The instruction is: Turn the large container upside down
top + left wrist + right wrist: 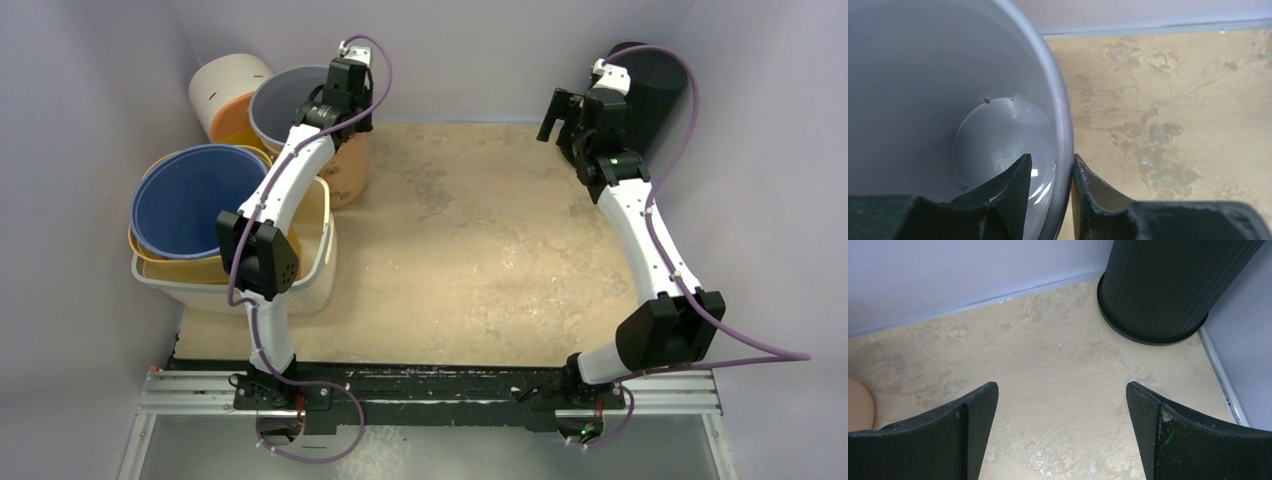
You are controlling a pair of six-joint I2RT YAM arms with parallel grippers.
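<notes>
Nearest on the left of the worktop (470,250), the overhead view shows a white tub (312,288) holding a yellow tub (150,266) and, on top, a blue bowl (190,200); neither wrist camera catches this stack. Farther back on the left stands the grey container (285,105), upright with its mouth facing up, and it appears to sit in a peach container (350,172). A cream cylinder (225,82) and an orange container (234,122) are just beside it, at the far left corner.

The left gripper (340,92) sits at the right edge of the grey container's mouth. From above the grasp is hard to read. The left wrist view settles it: the left gripper (1050,164) is narrowed on the container's wall, with one finger (1013,192) inside the grey container (923,75) and the other finger (1090,192) outside, over the bare worktop. That view also shows the container's pale round bottom.

At the far right, the right gripper (556,112) hangs above the worktop, near a black bin (655,85) in the corner. Its wrist view shows the right gripper (1062,390) spread wide with nothing between its fingers. The ribbed black bin (1168,285) stands beyond it to the right, apart from it, well away from the grey container.
</notes>
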